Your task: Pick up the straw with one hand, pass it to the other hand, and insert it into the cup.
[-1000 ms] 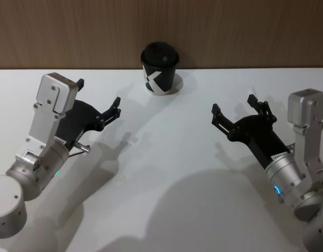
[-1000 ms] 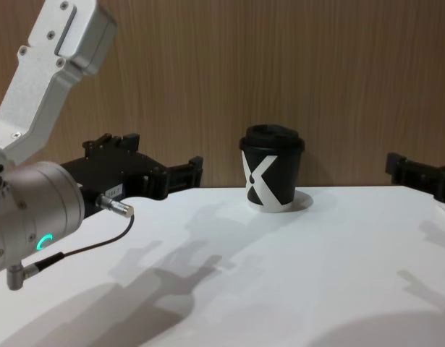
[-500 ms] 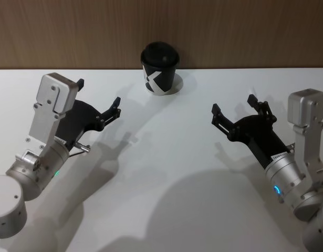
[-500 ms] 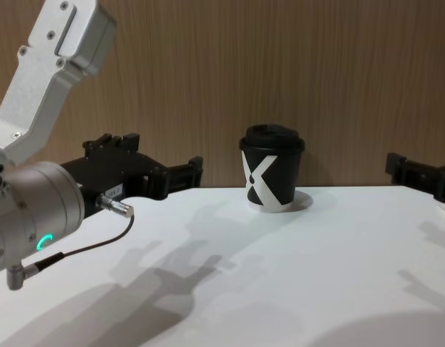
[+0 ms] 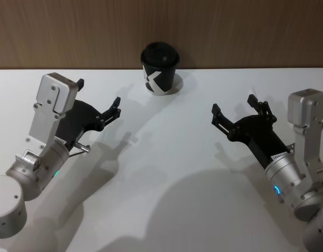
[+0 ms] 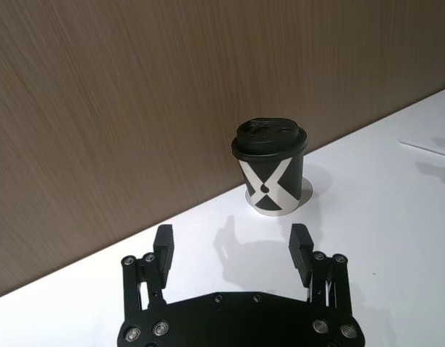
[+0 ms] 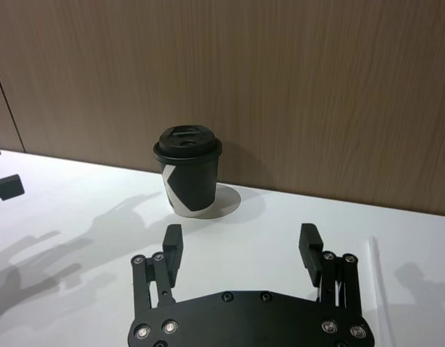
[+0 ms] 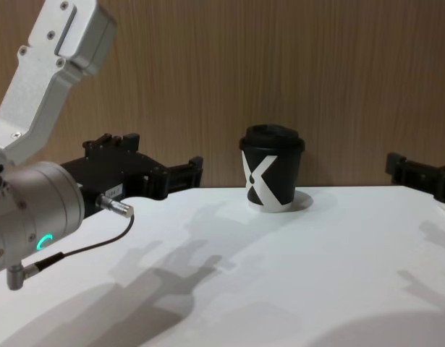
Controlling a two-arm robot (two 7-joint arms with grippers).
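Note:
The black cup point(image 5: 160, 71) with its domed lid and white X stands upright at the back of the white table, against the wooden wall; it also shows as the cup point(image 8: 271, 170) in the chest view. The straw point(image 7: 374, 278) lies flat on the table just beside my right gripper's fingers, and the left wrist view catches the straw point(image 6: 427, 148) as a thin white line far off. My left gripper point(image 5: 98, 94) hovers open to the cup's front left, holding nothing. My right gripper point(image 5: 233, 104) hovers open to the cup's front right, also holding nothing.
The white table point(image 5: 166, 157) spreads between the two arms, crossed by their shadows. A wooden wall point(image 5: 245, 31) closes off the back just behind the cup. In the wrist views the cup point(image 6: 269, 170) and the cup point(image 7: 188, 173) stand ahead of the spread fingers.

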